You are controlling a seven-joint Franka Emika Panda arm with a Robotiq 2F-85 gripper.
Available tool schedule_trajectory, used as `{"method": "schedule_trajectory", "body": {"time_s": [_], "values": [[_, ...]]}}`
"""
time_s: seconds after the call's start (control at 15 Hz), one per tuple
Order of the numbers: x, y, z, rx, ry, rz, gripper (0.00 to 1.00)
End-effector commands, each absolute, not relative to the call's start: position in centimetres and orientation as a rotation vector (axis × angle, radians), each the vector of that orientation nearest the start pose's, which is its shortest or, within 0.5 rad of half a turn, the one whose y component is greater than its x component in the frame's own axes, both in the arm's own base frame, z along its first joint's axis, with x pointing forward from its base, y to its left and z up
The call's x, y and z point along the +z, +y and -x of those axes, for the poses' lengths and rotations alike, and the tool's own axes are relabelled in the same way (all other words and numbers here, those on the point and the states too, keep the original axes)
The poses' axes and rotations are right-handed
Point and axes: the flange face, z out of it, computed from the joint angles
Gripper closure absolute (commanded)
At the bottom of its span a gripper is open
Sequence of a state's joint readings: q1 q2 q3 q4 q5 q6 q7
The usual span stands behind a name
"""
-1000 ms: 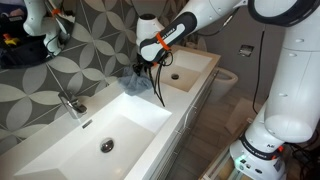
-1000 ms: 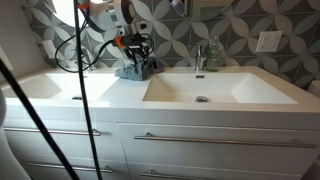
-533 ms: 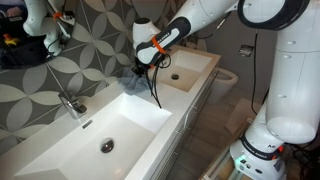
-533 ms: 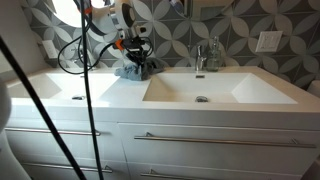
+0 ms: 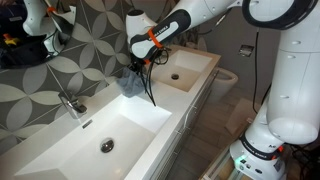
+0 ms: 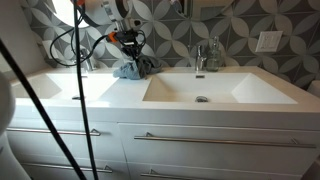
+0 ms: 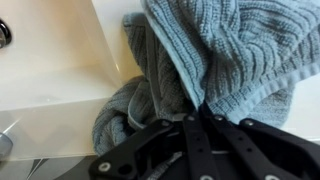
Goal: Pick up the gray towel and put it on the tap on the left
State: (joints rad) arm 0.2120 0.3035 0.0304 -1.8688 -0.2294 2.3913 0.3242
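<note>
- In an exterior view, the gripper [image 5: 138, 63] is clenched on the top of the gray towel [image 5: 132, 82], which hangs over the middle of the countertop [image 5: 150, 125], near its back edge.
- In an exterior view, the gray towel [image 6: 128, 69] bunches under the gripper [image 6: 130, 47], with its lowest folds at the countertop [image 6: 120, 92].
- In the wrist view, the fingers [image 7: 193, 137] are pinched together on a ribbed fold of the gray towel [image 7: 220, 50].

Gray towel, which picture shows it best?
The wrist view. There the gray towel fills the picture, you can see its knit ribs, and the hand is pinching it. Both exterior views show only a small gray bunch under the hand, over the counter.
</note>
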Motion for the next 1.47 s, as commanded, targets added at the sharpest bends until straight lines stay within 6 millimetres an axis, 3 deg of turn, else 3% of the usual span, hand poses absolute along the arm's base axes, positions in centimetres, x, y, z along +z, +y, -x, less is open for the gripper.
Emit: {"method": "schedule_trajectory", "body": {"time_s": [0.0, 0.47, 0.87, 0.93, 1.0, 1.33, 1.4], "values": [[43.0, 16.6, -60.3, -0.478, -0.081, 3.191, 0.98], [54.1, 20.1, -56.0, -0.872, -0.146, 3.084, 0.98], [61.6, 26.6, -51.9, -1.302, -0.466, 2.892, 0.98], [60.3, 25.3, -53.3, -1.185, -0.405, 2.947, 0.98], [60.7, 25.9, -52.8, -1.200, -0.423, 2.934, 0.93], [59.8, 25.3, -53.4, -1.174, -0.409, 2.955, 0.93], [59.8, 25.3, -53.4, -1.174, -0.408, 2.956, 0.98]]}}
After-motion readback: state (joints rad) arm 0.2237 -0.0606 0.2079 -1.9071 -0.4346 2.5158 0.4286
